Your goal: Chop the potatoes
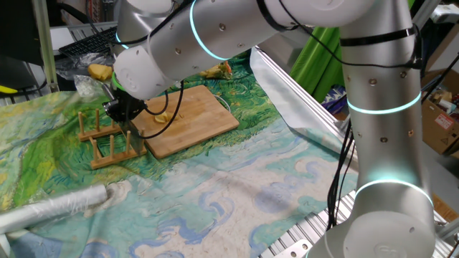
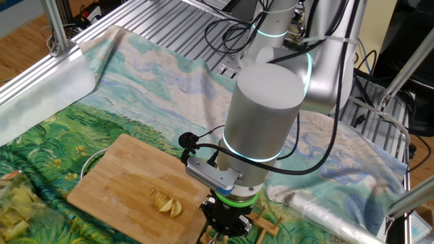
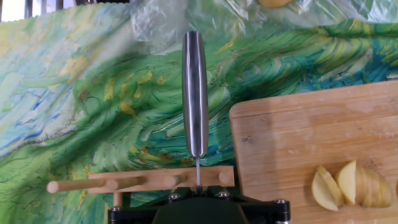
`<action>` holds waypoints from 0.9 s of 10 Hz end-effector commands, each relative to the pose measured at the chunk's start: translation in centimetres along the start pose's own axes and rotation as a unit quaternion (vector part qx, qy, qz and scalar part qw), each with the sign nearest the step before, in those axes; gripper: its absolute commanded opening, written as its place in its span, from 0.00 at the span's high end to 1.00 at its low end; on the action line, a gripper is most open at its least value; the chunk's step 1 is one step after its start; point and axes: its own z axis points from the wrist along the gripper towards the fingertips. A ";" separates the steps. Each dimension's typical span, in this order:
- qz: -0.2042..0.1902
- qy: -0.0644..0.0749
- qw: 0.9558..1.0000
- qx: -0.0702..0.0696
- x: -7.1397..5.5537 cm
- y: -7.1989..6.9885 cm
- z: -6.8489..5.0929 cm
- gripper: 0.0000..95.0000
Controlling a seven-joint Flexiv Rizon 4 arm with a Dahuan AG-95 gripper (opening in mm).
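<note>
We saw the hand closed on a knife over the wooden rack, sliced potatoes on the cutting board beside it

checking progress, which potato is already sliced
The potato on the wooden board, fanned into pale slices; the rounder yellow potato off the board looks whole.
</note>
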 end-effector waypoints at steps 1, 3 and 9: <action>-0.001 -0.002 1.000 0.002 0.1 -0.1 0.0 1.00; 0.004 -0.002 1.000 0.002 0.1 -0.1 0.0 1.00; 0.009 0.000 1.000 0.006 0.2 0.0 0.0 0.60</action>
